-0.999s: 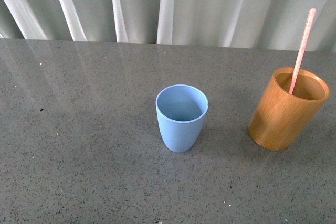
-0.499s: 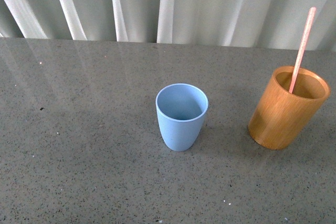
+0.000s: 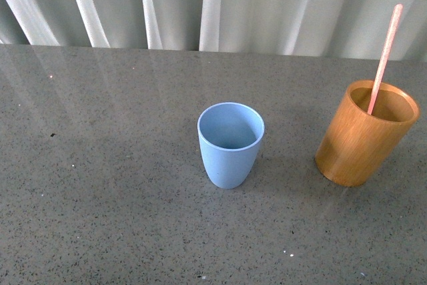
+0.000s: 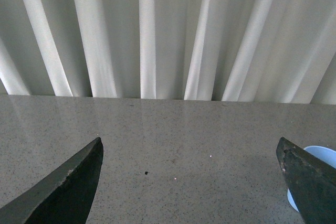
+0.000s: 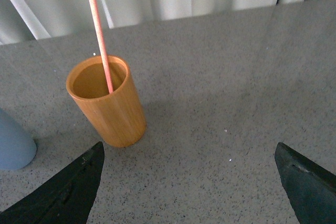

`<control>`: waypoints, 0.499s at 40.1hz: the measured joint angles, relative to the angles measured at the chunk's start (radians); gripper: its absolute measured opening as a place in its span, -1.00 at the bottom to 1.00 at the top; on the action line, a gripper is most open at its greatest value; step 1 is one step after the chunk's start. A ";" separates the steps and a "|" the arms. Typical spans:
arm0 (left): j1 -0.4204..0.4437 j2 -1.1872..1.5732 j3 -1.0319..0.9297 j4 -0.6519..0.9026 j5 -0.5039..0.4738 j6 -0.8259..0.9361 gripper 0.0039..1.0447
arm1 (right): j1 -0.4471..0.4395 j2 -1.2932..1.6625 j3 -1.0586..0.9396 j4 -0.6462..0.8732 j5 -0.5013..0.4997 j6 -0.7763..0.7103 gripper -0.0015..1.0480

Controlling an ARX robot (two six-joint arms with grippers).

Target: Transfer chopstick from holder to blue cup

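The blue cup stands upright and empty at the middle of the grey table. To its right is the orange-brown wooden holder, with one pink chopstick leaning in it and rising well above the rim. Neither arm shows in the front view. In the right wrist view the holder and chopstick stand ahead of the open right gripper, with nothing between its fingers. My left gripper is open over bare table, and the blue cup's rim peeks past one finger.
A white pleated curtain hangs along the table's far edge. The speckled tabletop stretches left of the cup and in front of both vessels. A slice of the blue cup shows at the edge of the right wrist view.
The cup and holder have shifted slightly upward in the front view, as the camera's view has tipped a little. Nothing on the table has moved.
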State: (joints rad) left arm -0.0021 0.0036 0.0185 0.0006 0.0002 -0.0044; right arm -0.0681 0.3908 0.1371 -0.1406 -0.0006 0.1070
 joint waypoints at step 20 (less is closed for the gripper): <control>0.000 0.000 0.000 0.000 0.000 0.000 0.87 | 0.042 0.882 0.177 0.782 -0.126 -0.060 0.81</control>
State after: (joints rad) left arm -0.0021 0.0036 0.0185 0.0006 0.0002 -0.0044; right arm -0.0261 1.2724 0.3138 0.6418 -0.1268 0.0467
